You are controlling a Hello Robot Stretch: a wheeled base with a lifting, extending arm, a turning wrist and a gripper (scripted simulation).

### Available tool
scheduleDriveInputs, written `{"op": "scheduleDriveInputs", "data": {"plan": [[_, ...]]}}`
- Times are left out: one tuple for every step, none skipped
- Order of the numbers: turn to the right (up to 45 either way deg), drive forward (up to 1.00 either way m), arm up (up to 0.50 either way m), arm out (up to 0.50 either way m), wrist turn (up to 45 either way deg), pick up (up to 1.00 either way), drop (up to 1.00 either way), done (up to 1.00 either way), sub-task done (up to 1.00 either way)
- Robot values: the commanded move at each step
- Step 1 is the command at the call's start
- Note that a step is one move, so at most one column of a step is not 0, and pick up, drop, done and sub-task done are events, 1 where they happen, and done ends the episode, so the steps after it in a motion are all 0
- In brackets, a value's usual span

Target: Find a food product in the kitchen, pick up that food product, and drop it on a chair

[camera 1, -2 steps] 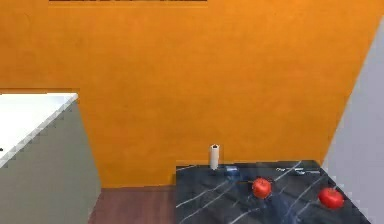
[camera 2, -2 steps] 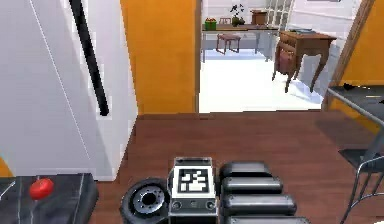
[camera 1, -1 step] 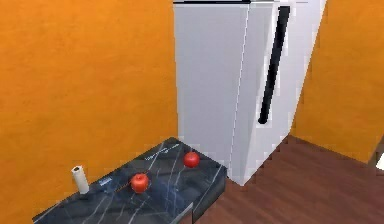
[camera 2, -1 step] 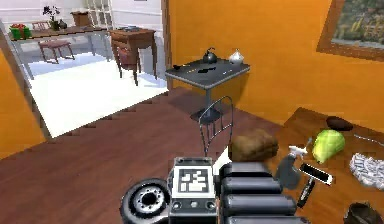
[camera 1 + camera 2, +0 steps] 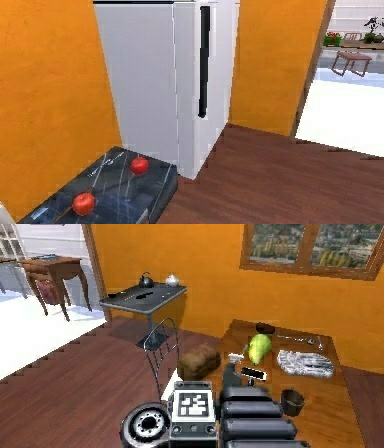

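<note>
Low on the forward view's left, a dark marbled desk (image 5: pixel 55 205) carries one red round fruit (image 5: pixel 84 203) and a second red fruit (image 5: pixel 139 165) farther back, well apart. Right of it a grey-white fridge (image 5: pixel 165 80) stands between orange walls. On the arm side view's left is a small brown desk (image 5: pixel 55 266), then a black desk (image 5: pixel 170 294) with a kettle (image 5: pixel 145 281), and a dark wire chair (image 5: pixel 160 339) just before it. Right of the chair, a wooden desk (image 5: pixel 345 409) bears a brown loaf (image 5: pixel 198 361), a green vegetable (image 5: pixel 260 347) and a dark cup (image 5: pixel 291 402). My end effector (image 5: pixel 150 424) sits low beside a white square (image 5: pixel 193 404) whose black marks I cannot read as words. Whether I hold anything, I cannot tell.
</note>
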Motion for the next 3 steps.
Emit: {"op": "scheduleDriveInputs", "data": {"plan": [[0.0,0.00,0.00,0.48,0.0,0.00,0.00,0.00,0.00],[0.0,0.00,0.00,0.00,45.0,0.00,0.00,0.00,0.00],[0.0,0.00,0.00,0.00,45.0,0.00,0.00,0.00,0.00]]}}
